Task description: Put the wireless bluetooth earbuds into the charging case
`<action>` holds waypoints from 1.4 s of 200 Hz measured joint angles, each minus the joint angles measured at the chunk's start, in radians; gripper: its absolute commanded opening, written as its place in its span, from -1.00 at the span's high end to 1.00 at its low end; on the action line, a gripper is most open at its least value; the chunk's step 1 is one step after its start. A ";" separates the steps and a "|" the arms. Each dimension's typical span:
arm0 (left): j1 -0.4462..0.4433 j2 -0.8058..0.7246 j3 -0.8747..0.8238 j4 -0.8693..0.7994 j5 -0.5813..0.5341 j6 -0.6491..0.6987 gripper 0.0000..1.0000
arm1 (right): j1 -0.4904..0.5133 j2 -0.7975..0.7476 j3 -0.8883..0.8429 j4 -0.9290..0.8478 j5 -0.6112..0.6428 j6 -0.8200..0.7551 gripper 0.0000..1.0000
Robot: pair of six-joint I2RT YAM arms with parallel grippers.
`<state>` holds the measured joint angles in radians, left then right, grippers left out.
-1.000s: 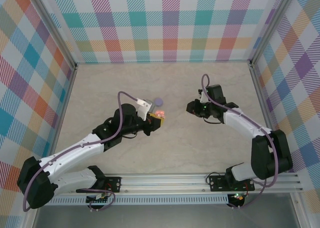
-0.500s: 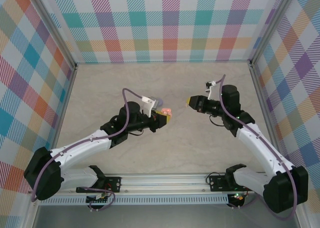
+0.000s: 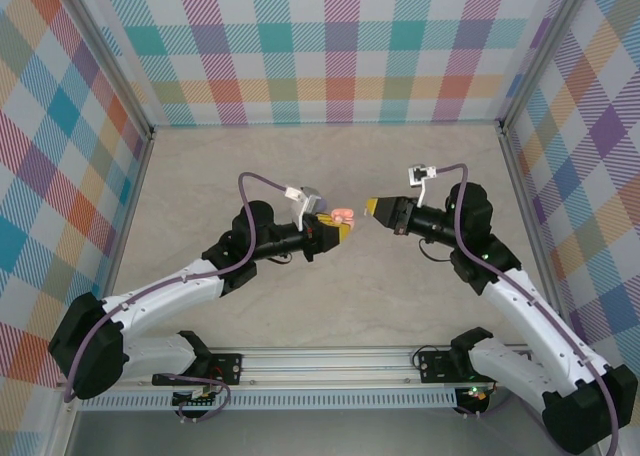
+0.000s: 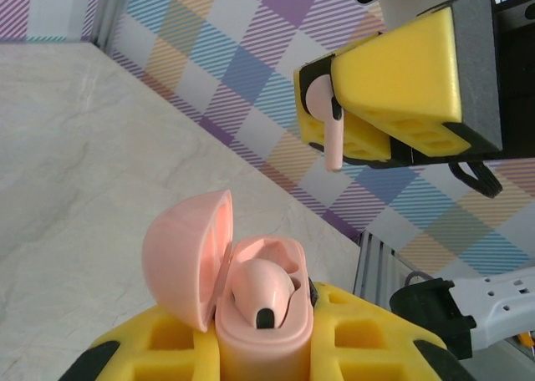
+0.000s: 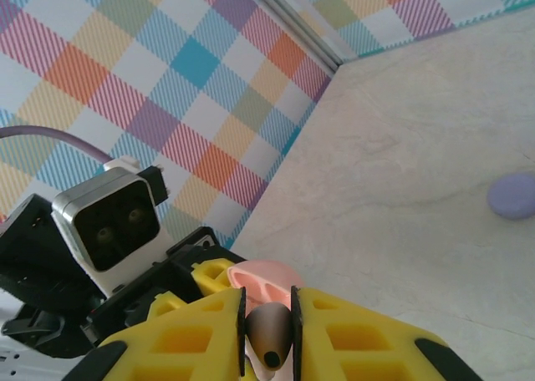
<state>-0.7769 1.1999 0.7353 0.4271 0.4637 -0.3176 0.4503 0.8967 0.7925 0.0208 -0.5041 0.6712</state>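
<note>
Holding the open case (image 4: 234, 272) clamped in your left hand (image 4: 263, 352), align the earbud (image 4: 332, 143) pinched by your right hand (image 4: 343, 105), upper right, stem-first

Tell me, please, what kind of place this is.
Most likely a robot test cell in a laboratory. A stone-look tabletop is boxed in by colourful checked walls, and the left arm and right arm are bolted to a metal rail at its near edge.

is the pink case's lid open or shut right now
Open: the pink case, held in the left gripper, has its lid swung back, with one pink earbud seated inside.
</note>
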 measured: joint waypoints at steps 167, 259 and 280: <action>-0.063 -0.059 -0.006 0.020 -0.012 0.158 1.00 | 0.166 -0.022 0.019 0.031 0.103 -0.068 0.57; -0.063 -0.063 -0.006 0.016 -0.022 0.153 1.00 | 0.174 -0.014 0.021 0.030 0.111 -0.085 0.57; -0.063 -0.070 -0.006 0.016 -0.029 0.151 1.00 | 0.174 -0.014 0.021 0.026 0.111 -0.088 0.57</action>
<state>-0.8402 1.1297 0.7296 0.4435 0.4347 -0.1665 0.6239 0.8829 0.8135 0.0471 -0.3931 0.5831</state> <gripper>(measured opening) 0.189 0.215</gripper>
